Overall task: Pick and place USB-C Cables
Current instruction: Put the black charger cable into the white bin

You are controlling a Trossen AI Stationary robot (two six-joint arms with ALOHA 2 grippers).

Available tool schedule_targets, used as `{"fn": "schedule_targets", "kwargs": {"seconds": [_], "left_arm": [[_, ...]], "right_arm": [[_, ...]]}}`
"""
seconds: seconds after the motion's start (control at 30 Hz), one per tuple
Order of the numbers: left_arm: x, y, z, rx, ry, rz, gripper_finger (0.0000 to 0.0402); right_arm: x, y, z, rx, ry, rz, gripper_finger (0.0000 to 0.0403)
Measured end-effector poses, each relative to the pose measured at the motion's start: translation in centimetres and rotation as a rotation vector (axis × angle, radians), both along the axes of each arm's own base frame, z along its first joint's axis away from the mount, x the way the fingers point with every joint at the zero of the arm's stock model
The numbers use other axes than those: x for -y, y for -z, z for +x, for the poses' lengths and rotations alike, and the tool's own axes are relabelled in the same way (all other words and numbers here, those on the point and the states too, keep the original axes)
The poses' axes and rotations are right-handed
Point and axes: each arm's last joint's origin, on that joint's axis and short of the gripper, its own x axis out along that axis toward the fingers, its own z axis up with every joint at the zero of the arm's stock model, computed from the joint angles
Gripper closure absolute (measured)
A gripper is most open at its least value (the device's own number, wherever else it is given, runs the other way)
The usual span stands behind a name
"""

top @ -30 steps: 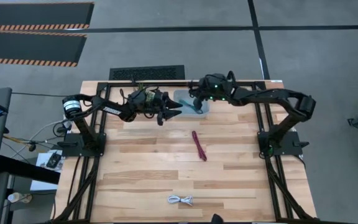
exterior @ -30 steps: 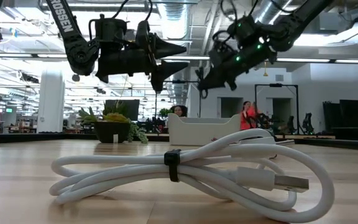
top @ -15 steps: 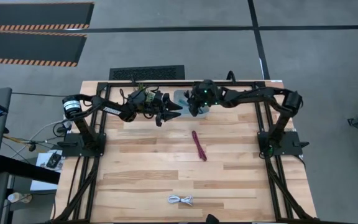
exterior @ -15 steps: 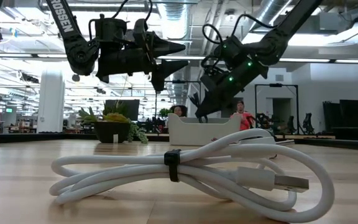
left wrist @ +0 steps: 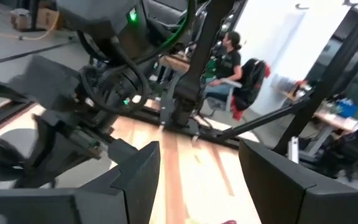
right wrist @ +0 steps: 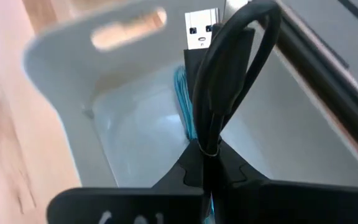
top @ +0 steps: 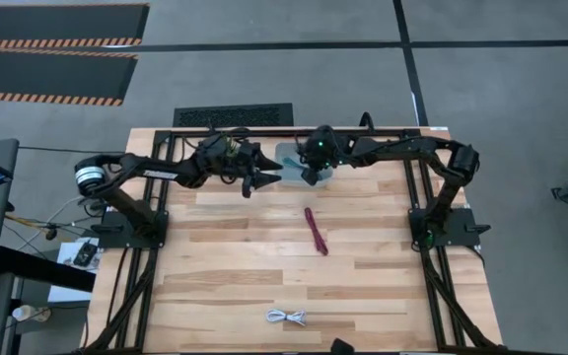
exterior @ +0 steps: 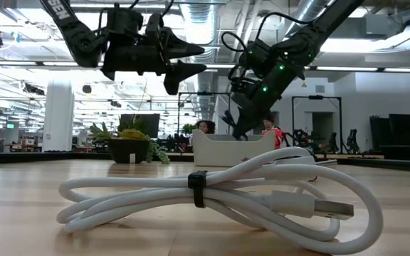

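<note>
My right gripper (top: 309, 177) slants down over the pale tray (top: 286, 155) at the table's far edge, shut on the black cable bundle (right wrist: 229, 81). A teal cable (right wrist: 180, 99) lies inside the tray (right wrist: 61, 81). The maroon cable (top: 316, 230) lies flat mid-table. The white coiled cable (top: 286, 317) rests near the front edge and fills the low view (exterior: 219, 195). My left gripper (top: 264, 179) hangs open and level just left of the tray, holding nothing; its fingers (left wrist: 138, 180) frame the right arm. My right gripper pinches the black bundle between its two fingers at one end, beside the thin tie (right wrist: 210, 148). The fingers slant down from the table's right and lie along the bundle. Its loop and silver plug (right wrist: 201, 28) reach out past the fingertips over the tray's hollow.
A small potted plant (exterior: 129, 142) stands at the far edge, left of the tray (exterior: 230, 151). Black frame rails run along both sides of the table. Bare wood lies between the maroon cable and the white one. People sit in the room beyond the table.
My right gripper has moved left and down toward the tray and tipped its fingers more steeply downward, carrying the black bundle with it. My left gripper has risen a little beside the tray and stays open.
</note>
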Motion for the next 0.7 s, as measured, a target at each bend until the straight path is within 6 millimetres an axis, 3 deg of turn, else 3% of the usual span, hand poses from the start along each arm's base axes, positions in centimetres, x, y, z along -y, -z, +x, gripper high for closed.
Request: {"fn": "schedule_targets", "kwargs": {"seconds": [0.27, 0.7], "left_arm": [[0.5, -0.4, -0.5, -0.069, -0.038, 0.017, 0.0194], [0.5, 0.7, -0.6, -0.186, -0.108, -0.033, 0.0194]], "right_arm": [[-0.7, 0.3, 0.0, -0.062, 0.019, -0.029, 0.039], [-0.5, 0.3, -0.1, -0.067, 0.03, -0.04, 0.0387]]}}
